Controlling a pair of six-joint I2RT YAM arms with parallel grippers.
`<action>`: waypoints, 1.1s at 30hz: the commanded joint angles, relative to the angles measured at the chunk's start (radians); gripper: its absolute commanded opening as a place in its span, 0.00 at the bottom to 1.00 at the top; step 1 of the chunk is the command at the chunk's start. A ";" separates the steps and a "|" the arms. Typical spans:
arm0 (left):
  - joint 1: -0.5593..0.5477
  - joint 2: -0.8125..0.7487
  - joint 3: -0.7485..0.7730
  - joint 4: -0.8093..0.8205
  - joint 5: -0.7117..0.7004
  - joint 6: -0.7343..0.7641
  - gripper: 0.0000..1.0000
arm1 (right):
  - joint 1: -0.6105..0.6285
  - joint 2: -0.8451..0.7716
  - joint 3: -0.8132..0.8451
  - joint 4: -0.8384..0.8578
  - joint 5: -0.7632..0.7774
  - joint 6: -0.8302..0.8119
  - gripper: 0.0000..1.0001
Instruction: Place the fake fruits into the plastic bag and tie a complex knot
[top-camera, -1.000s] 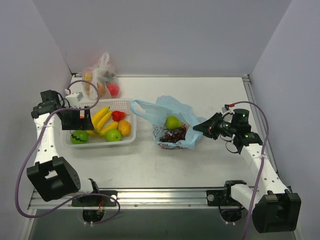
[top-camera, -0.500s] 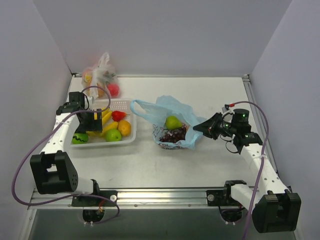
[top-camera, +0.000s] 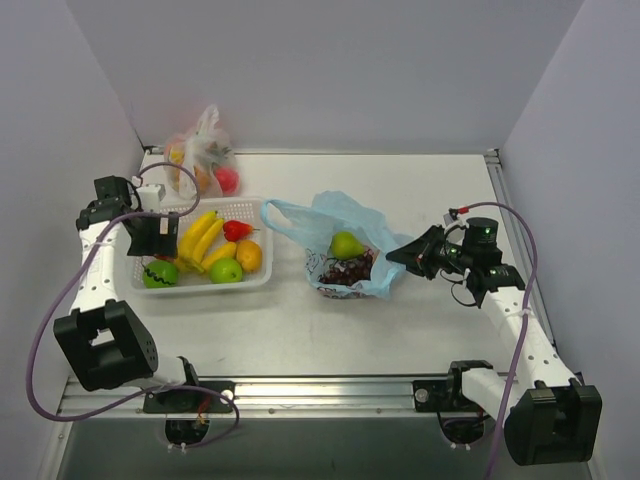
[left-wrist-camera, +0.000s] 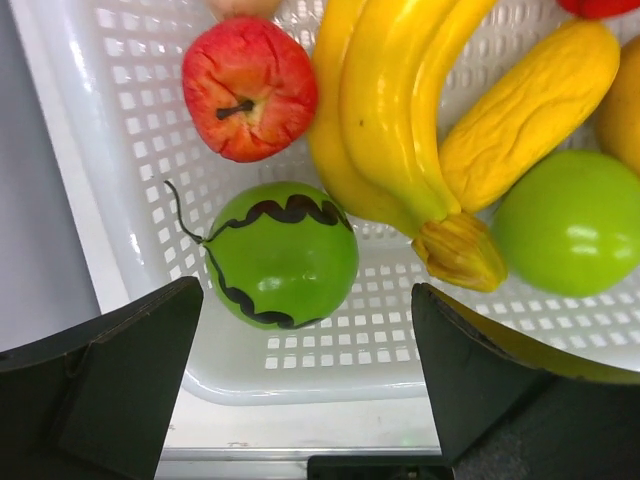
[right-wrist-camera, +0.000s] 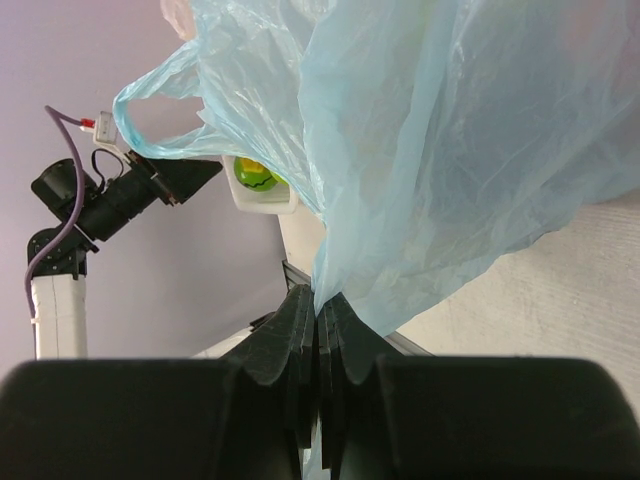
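Table (top-camera: 300, 330): bears everything.

Plastic bag (top-camera: 350, 215): lies crumpled at mid-table, mouth open upward, one loop handle (top-camera: 280, 215) stretched toward the basket.

Basket (top-camera: 200, 287): stands just left of the bag, white and perforated.

Right gripper (top-camera: 392, 256): pinched fully together on the bag's right edge, with thin blue film rising from between the jaws.

Left gripper (top-camera: 152, 237): hovers over the basket's left end, spread wide, gripping nothing.

Fake fruits (top-camera: 215, 255): lie mostly in the basket, namely bananas (top-camera: 203, 235), green apple (top-camera: 227, 270), orange (top-camera: 250, 256) and red apple (left-wrist-camera: 250, 88).

Striped melon (left-wrist-camera: 280, 250): sits directly beneath the spread fingers.

Pear (top-camera: 346, 245) and grapes (top-camera: 345, 268): rest inside the bag.
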 joint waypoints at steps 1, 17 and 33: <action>0.006 0.049 0.015 -0.072 0.055 0.171 0.97 | -0.005 0.009 0.002 0.009 -0.012 -0.011 0.00; 0.015 0.217 -0.088 0.018 -0.022 0.346 0.97 | -0.007 -0.004 0.013 0.012 -0.012 -0.012 0.00; 0.015 0.067 0.067 -0.019 0.080 0.272 0.59 | -0.007 -0.004 0.024 -0.003 -0.011 -0.018 0.00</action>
